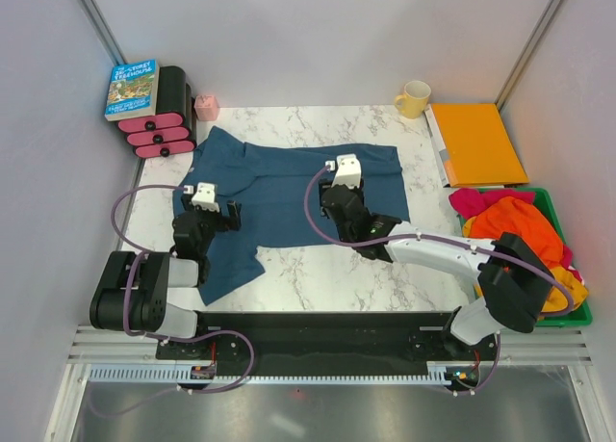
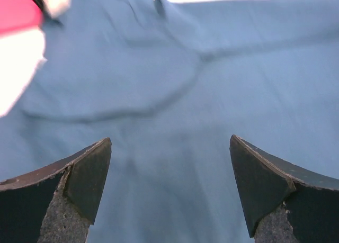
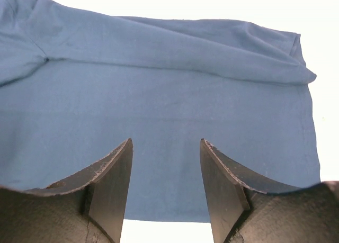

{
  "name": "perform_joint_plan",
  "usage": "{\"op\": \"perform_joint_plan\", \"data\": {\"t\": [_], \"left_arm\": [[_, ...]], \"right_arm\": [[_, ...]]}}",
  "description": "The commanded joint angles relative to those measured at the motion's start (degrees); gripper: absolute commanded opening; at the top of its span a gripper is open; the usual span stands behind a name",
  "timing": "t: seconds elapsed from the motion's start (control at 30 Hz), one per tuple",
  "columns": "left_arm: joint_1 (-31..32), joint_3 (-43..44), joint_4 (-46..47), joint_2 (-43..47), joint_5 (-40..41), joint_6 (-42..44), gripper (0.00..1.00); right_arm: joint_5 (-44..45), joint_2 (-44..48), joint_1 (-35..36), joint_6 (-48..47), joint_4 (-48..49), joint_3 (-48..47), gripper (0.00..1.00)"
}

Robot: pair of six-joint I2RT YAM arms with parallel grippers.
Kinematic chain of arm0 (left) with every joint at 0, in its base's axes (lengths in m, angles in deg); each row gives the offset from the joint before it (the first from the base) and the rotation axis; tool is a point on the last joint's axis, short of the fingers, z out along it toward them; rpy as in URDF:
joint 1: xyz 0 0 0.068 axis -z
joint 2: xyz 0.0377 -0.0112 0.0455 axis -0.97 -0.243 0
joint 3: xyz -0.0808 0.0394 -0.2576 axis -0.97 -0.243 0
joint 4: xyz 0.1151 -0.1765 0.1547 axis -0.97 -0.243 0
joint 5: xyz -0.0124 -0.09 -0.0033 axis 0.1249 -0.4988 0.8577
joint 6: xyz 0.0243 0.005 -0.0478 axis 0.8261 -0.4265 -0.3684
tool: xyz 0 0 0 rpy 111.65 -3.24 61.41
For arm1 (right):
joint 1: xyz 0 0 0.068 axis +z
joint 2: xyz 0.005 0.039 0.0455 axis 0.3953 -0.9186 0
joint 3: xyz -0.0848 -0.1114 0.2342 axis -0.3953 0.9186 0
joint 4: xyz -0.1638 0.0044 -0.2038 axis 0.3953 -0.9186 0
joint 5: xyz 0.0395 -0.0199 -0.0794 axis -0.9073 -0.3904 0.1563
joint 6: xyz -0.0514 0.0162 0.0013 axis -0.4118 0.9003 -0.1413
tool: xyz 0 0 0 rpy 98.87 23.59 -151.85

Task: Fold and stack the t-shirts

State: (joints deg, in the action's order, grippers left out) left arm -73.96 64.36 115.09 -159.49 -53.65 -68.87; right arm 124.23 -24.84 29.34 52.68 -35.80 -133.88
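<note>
A dusty teal-blue t-shirt lies spread flat on the marble table, with one part trailing toward the near left. My left gripper hangs over the shirt's left side; in the left wrist view my left gripper stands wide open above the blue cloth, nothing between its fingers. My right gripper is over the shirt's middle right; in the right wrist view my right gripper is part open well above the shirt near its hem. More t-shirts, orange and magenta-pink, are heaped in the bin.
A green bin holds the heap at the right edge. Behind it lies a flat orange folder, with a yellow mug beside it. At the back left stand a book, a black-and-pink drawer unit and a small pink cup.
</note>
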Motion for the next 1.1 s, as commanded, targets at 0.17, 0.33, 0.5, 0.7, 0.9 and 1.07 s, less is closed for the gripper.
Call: {"op": "perform_joint_plan", "data": {"t": [0.17,0.33,0.5,0.7,0.9,1.07], "left_arm": [[-0.1,2.1,3.8,0.0,5.4,-1.0,1.00],[-0.1,2.1,4.2,-0.1,5.4,-0.9,1.00],[-0.1,2.1,4.2,-0.1,5.4,-0.9,1.00],[-0.1,2.1,4.2,-0.1,5.5,-0.9,1.00],[-0.1,2.1,4.1,0.0,5.4,-1.0,1.00],[-0.2,2.1,4.1,-0.1,5.4,-0.9,1.00]], "right_arm": [[4.3,8.7,0.4,1.1,5.0,11.3,0.61],[4.7,16.0,0.5,2.6,9.3,19.2,0.62],[4.0,19.6,0.5,3.5,-0.3,18.0,0.62],[3.7,26.2,0.5,2.6,-7.6,18.8,0.62],[1.8,26.5,0.5,2.8,-5.5,20.7,0.62],[0.0,24.8,0.4,4.9,-3.4,22.9,0.61]]}}
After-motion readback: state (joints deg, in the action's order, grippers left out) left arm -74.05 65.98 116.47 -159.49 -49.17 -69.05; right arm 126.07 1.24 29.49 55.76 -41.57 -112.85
